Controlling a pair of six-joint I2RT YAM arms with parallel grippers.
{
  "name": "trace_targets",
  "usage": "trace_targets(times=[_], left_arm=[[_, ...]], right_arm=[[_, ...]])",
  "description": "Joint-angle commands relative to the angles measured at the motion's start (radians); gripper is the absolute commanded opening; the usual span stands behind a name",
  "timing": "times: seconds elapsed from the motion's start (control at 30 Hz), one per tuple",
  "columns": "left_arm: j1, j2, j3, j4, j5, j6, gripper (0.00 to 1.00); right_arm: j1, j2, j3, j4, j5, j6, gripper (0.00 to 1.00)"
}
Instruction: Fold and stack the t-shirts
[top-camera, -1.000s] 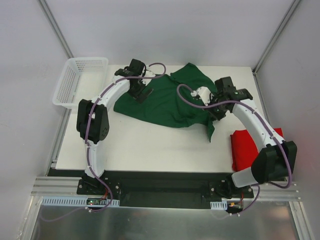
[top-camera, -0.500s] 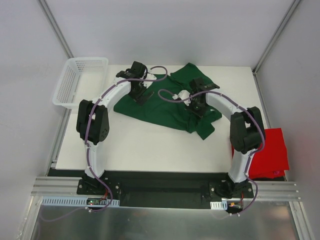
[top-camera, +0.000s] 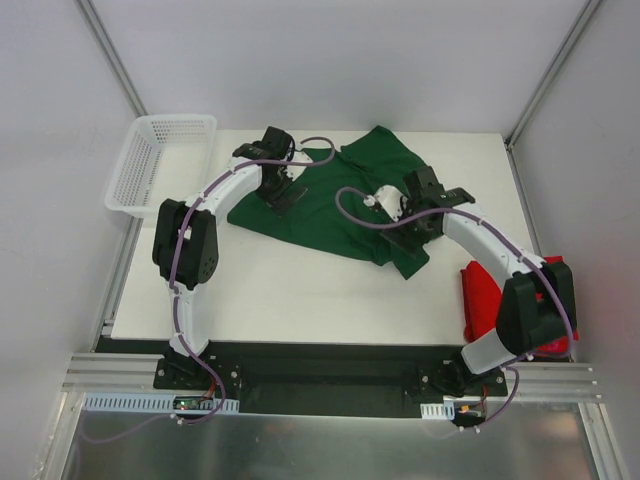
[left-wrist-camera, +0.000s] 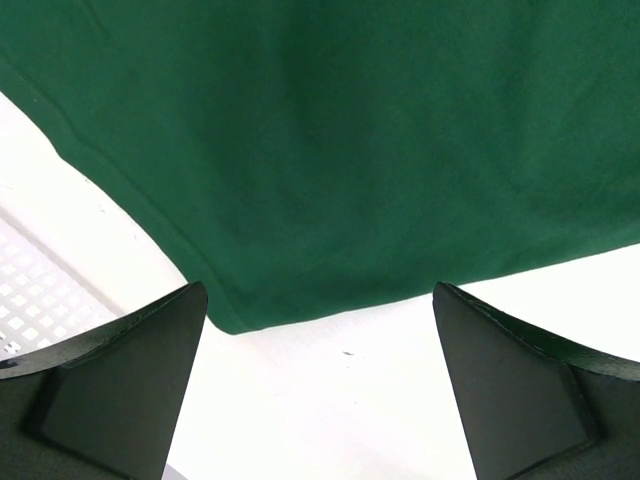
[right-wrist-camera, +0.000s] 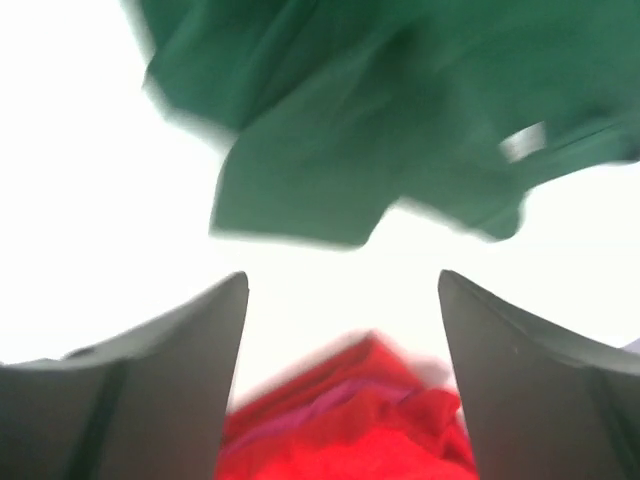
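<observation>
The left gripper (left-wrist-camera: 318, 300) is spread wide with nothing between its two dark fingers (left-wrist-camera: 120, 380). It hangs just above the hem corner of the dark green t-shirt (left-wrist-camera: 350, 150). In the left wrist view, this cloth fills the upper part of the picture, flat and smooth. Its corner points down toward the gap between the fingers, with white table (left-wrist-camera: 330, 400) below it. A patch of white mesh basket (left-wrist-camera: 40, 290) shows at the left edge.

The right gripper (right-wrist-camera: 342, 280) is also wide open and holds nothing. Its wrist view is blurred. Beyond its fingers (right-wrist-camera: 150, 390) lies a rumpled fold of the green t-shirt (right-wrist-camera: 330, 150) on the white surface. The bright red t-shirt (right-wrist-camera: 350, 430) is bunched close under the camera.

From above, the left gripper (top-camera: 283, 190) is over the green t-shirt's (top-camera: 340, 200) far left part. The right gripper (top-camera: 418, 228) is over its near right part, where the cloth is creased. The green t-shirt lies spread across the far middle of the table (top-camera: 300, 300). The red t-shirt (top-camera: 485, 295) lies at the near right edge, apart from the green one and partly hidden by the right arm. The white mesh basket (top-camera: 150, 160) sits at the table's far left corner.
</observation>
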Motion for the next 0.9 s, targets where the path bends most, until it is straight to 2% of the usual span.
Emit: trace_targets(times=[0.0, 0.13, 0.27, 0.5, 0.67, 0.73, 0.77, 0.8, 0.87], left_arm=[[-0.009, -0.061, -0.012, 0.003, -0.004, 0.018, 0.97], [-0.009, -0.061, -0.018, 0.006, -0.003, 0.015, 0.97], [-0.012, -0.061, -0.022, 0.006, -0.006, 0.014, 0.97], [-0.012, -0.087, -0.044, 0.006, -0.024, 0.023, 0.98], [-0.012, -0.101, -0.064, 0.005, -0.029, 0.024, 0.98], [-0.011, -0.105, -0.065, 0.006, -0.032, 0.024, 0.98], [-0.011, -0.108, -0.067, 0.005, -0.032, 0.025, 0.98], [-0.012, -0.111, -0.069, 0.006, -0.032, 0.025, 0.98], [-0.012, -0.118, -0.072, 0.006, -0.034, 0.025, 0.98]], right_arm=[[-0.005, -0.085, -0.159, -0.042, -0.09, -0.054, 0.85], [-0.008, -0.106, -0.25, -0.005, -0.14, -0.066, 0.79], [-0.008, -0.059, -0.302, 0.086, -0.14, -0.08, 0.76], [-0.003, 0.058, -0.284, 0.181, -0.138, -0.076, 0.69], [0.009, 0.131, -0.265, 0.222, -0.12, -0.076, 0.69], [0.012, 0.157, -0.25, 0.228, -0.117, -0.073, 0.6], [0.013, 0.162, -0.245, 0.232, -0.114, -0.071, 0.59], [0.018, 0.165, -0.242, 0.23, -0.103, -0.07, 0.48], [0.021, 0.167, -0.236, 0.216, -0.094, -0.074, 0.35]])
